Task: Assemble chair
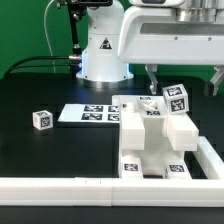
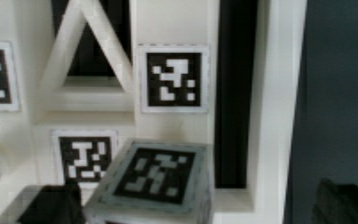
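Robotics lab: arm [image 1: 103, 55] on black table [image 1: 30, 95], green backdrop [image 1: 25, 30], marker board [image 1: 88, 113], tagged white chair parts [image 1: 140, 140].

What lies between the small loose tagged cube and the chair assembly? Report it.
The marker board lies flat between the cube and the chair assembly, in the exterior view.

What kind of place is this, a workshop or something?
Most likely a robotics lab test bench: a white robot arm on a black table, white chair parts bearing square printed tags, a green backdrop.
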